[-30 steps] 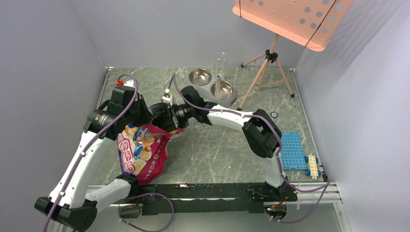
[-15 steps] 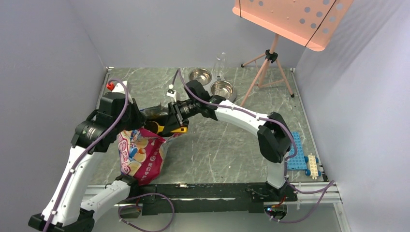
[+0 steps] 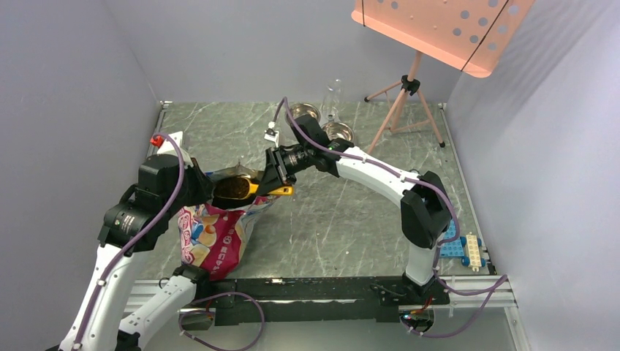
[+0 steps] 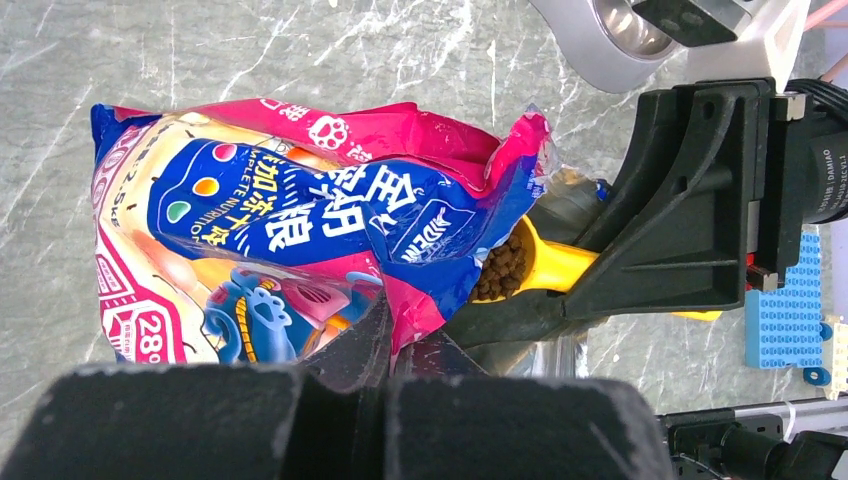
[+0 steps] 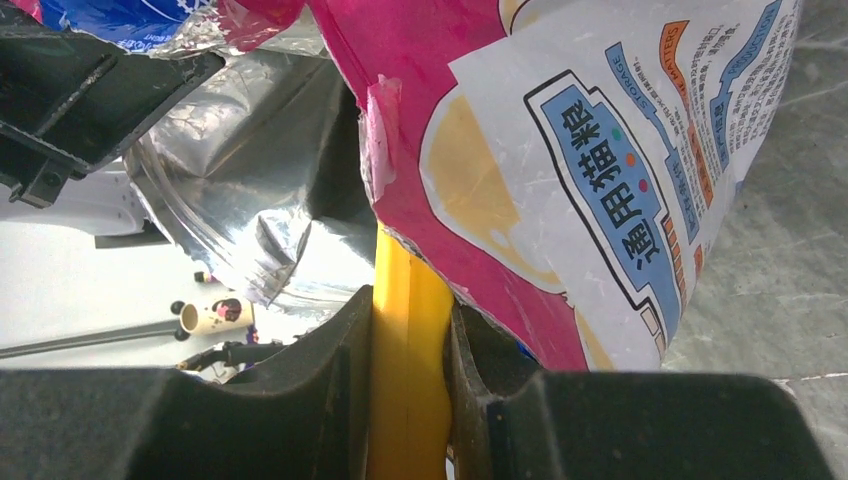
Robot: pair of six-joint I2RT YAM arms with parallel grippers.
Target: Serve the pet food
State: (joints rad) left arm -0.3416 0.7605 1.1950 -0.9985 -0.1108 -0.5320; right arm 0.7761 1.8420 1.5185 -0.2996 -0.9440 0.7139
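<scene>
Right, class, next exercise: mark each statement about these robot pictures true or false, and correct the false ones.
1. The yellow scoop holds brown kibble. True.
2. The left gripper grips the scoop. False: the right gripper clamps its handle, and the left pinches the bag.
3. The steel bowls are full of kibble. False: what shows of them is bare metal.
4. A blue building plate lies near the right edge of the table. True.
</scene>
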